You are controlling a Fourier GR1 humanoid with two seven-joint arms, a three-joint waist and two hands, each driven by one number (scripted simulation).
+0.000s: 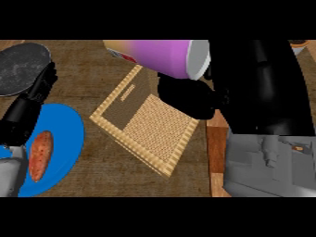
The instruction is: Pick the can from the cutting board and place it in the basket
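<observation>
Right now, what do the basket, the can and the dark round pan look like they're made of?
The basket looks like woven straw or wicker: tan, matte, with a criss-cross weave and braided rim. The can seems to be metal, with a glossy purple label and a silvery end. The pan looks like dark, speckled metal, perhaps cast iron.

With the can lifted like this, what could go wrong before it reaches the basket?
The can lies tilted on its side high in the right hand, near the camera; it may slip as the arm swings.
The right forearm and can hide part of the basket and the counter's right side, so the drop may be hard to line up.
The left hand rests by the blue plate and pan; moving it may nudge them.
</observation>
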